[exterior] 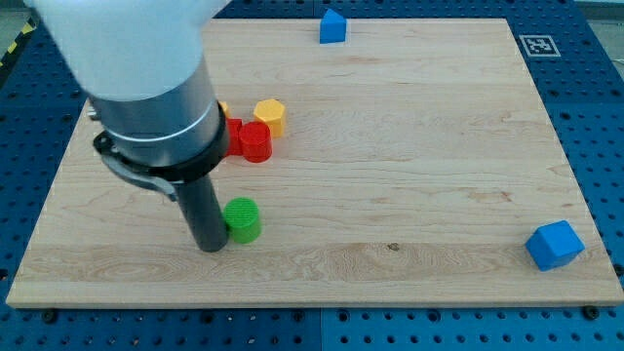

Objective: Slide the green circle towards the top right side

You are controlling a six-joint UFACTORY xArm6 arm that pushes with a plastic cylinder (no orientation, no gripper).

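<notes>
The green circle [242, 219] is a short green cylinder on the wooden board, left of centre and towards the view's bottom. My tip [210, 246] is the lower end of the dark rod, right against the green circle's left side, slightly below its middle. The arm's large white and grey body fills the view's top left and hides part of the board behind it.
A red cylinder [255, 142], a red block [234, 136] and a yellow hexagon block [270, 116] cluster above the green circle. A blue block [332, 26] sits at the top edge. A blue cube [555, 245] lies at the bottom right. The board edge [312, 304] runs along the bottom.
</notes>
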